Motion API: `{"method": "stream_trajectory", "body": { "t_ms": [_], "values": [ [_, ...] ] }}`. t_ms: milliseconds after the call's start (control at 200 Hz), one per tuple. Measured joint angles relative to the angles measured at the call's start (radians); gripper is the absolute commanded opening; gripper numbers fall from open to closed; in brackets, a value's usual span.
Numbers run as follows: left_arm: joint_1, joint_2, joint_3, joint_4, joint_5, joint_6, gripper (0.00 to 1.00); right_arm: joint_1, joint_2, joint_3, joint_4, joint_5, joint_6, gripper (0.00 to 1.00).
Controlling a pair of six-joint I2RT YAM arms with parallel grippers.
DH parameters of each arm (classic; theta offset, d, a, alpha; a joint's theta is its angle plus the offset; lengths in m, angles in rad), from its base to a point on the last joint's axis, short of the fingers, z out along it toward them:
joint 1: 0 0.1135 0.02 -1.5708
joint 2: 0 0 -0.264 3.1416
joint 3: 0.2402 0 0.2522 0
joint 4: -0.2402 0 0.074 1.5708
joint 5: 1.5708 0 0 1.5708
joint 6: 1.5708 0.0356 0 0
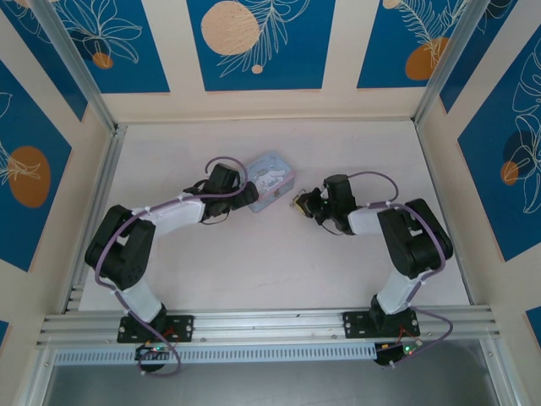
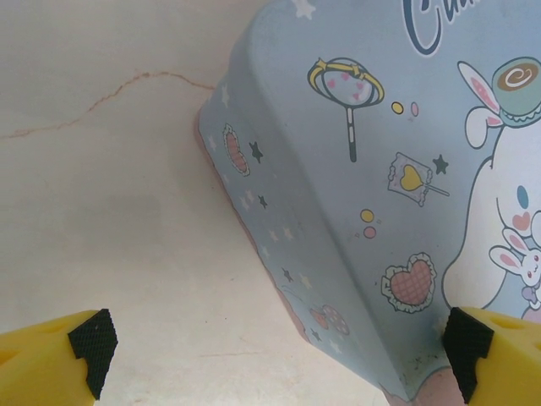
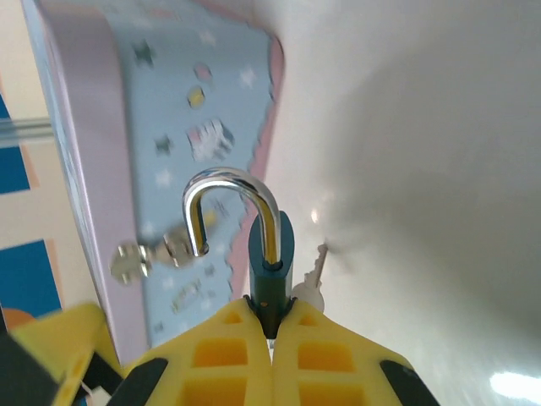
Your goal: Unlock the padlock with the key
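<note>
- Pinching the teal padlock [image 3: 272, 262] by its body, the right hand [image 3: 270, 326] grips slick, light metal, shackle open.
- Key [image 3: 314, 275] apparently seated; left hand [image 2: 279, 347] spread wide.

Pale tabletop [image 1: 270, 271]; cream walls [image 1: 338, 51] with blue floral panels [image 1: 258, 42]; aluminium frame rails [image 1: 270, 321].

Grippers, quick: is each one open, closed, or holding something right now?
Left gripper: open, holding nothing.
Right gripper: closed on the padlock.
</note>
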Motion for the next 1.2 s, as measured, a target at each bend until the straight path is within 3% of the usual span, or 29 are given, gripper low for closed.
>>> {"method": "stream_trajectory", "body": {
  "t_ms": [220, 460, 585, 705, 885, 1020, 1200],
  "values": [
    [0.0, -0.021, 0.022, -0.083, 0.022, 0.031, 1.0, -0.002, -0.14, -0.099, -0.095, -0.007, -0.048, 0.01],
    [0.0, -0.127, 0.026, -0.161, 0.051, 0.047, 1.0, -0.032, -0.189, -0.155, -0.184, 0.0, -0.063, 0.06],
    [0.0, -0.216, 0.025, -0.193, 0.056, 0.052, 1.0, -0.056, -0.229, -0.195, -0.227, 0.001, -0.061, 0.25],
    [0.0, -0.312, 0.014, -0.214, 0.056, 0.052, 1.0, -0.081, -0.307, -0.225, -0.281, 0.008, -0.064, 0.55],
    [0.003, -0.452, -0.031, -0.265, 0.047, 0.053, 1.0, -0.109, -0.565, -0.245, -0.454, 0.06, -0.047, 0.83],
    [0.01, -0.531, -0.042, -0.319, 0.008, 0.079, 1.0, -0.124, -0.738, -0.182, -0.611, 0.112, -0.074, 0.92],
    [0.015, -0.609, -0.045, -0.368, -0.113, 0.131, 1.0, -0.135, -0.737, 0.01, -0.794, 0.201, -0.18, 0.94]
  ]
}}
